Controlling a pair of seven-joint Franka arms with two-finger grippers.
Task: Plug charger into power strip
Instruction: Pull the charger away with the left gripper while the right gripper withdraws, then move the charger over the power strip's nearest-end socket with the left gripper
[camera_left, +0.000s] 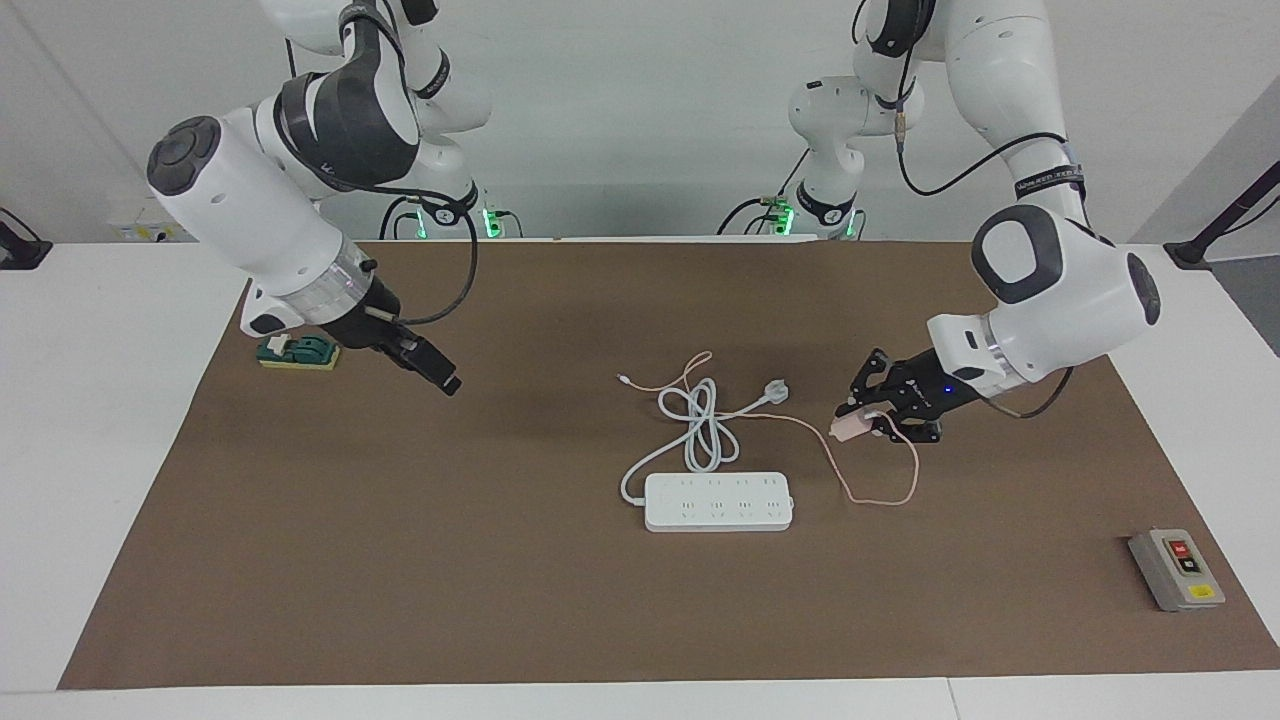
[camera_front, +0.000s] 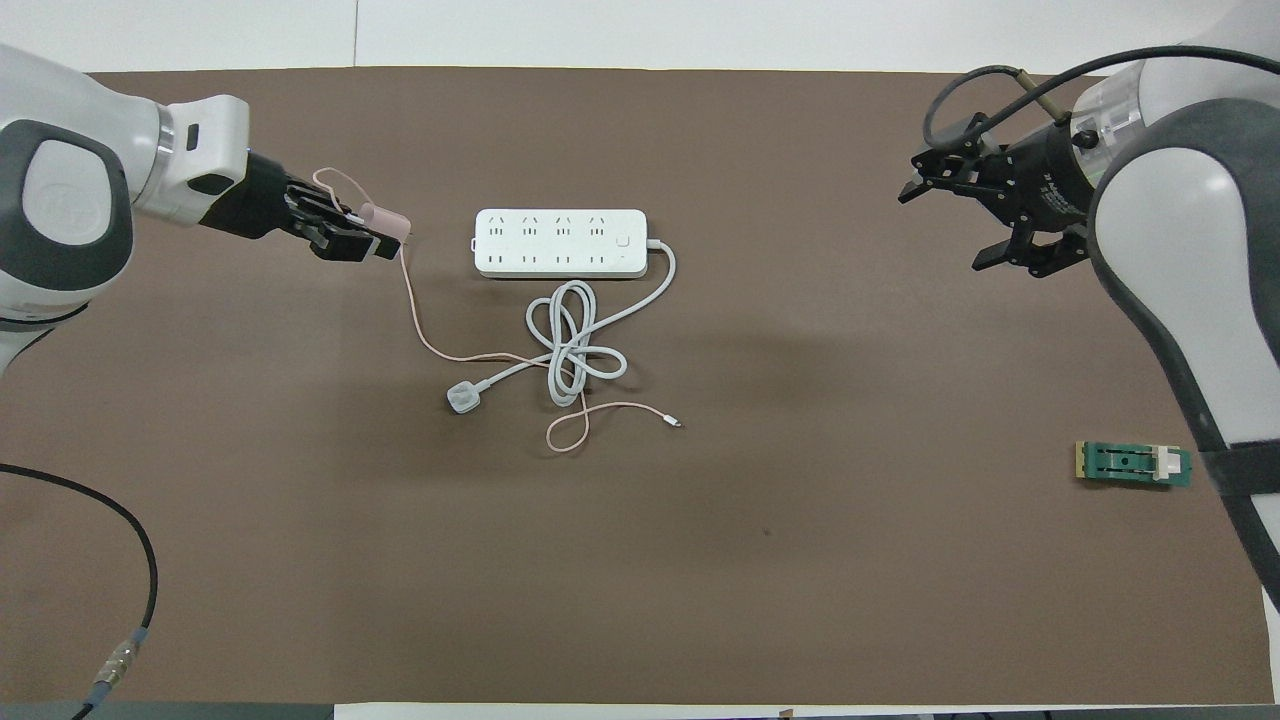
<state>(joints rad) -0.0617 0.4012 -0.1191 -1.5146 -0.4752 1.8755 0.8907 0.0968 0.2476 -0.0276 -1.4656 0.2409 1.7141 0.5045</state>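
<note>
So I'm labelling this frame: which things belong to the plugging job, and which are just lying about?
Job:
- charger, held in the shut left gripper
- power strip, nothing plugged in
- right gripper, open, waiting over the mat

Lying about:
- grey switch box
- green block

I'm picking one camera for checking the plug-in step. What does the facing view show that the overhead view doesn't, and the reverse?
Only the facing view shows both arm bases and the grey switch box. Only the overhead view shows the right gripper with fingers plainly spread. Both show the left gripper shut on the charger, the power strip with empty sockets, and the green block.
</note>
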